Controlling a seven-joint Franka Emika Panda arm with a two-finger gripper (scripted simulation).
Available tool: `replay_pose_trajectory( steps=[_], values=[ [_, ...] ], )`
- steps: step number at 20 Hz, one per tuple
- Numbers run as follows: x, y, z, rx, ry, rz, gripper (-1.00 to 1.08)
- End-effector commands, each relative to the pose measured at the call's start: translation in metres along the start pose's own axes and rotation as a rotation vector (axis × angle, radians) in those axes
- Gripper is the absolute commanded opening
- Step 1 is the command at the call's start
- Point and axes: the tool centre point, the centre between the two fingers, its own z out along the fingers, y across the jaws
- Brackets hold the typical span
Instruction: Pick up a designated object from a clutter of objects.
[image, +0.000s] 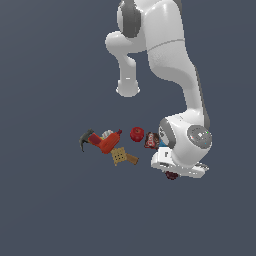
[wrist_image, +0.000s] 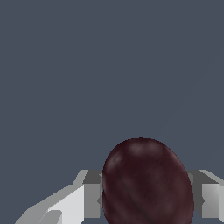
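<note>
The dark maroon ball (wrist_image: 146, 183) fills the space between my two fingers in the wrist view. The grey pads (wrist_image: 92, 194) press against it on both sides. In the exterior view only a small part of the ball (image: 171, 175) shows under the white hand, to the exterior view's right of the clutter. My gripper (image: 172, 173) is shut on it, low over the floor. The clutter lies in a loose row: a dark grey hammer (image: 86, 139), a red-orange drill (image: 109, 143), a tan waffle-like square (image: 119, 155), a red ball (image: 137, 134) and a brown packet (image: 152, 140).
A sliver of the blue cup (image: 162, 144) shows between the brown packet and my wrist. The arm's white links (image: 165, 55) rise behind the clutter. The floor is plain dark grey-blue.
</note>
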Motion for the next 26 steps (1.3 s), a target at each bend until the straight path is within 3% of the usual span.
replay_pose_trajectory(
  steps=[1, 14, 26],
  values=[
    [0.0, 0.0, 0.0, 0.0, 0.001, 0.001, -1.0],
    [-0.007, 0.012, -0.031, 0.0, 0.0, 0.0, -1.0],
    [-0.029, 0.046, -0.127, -0.001, 0.001, 0.0, -1.0]
  ],
)
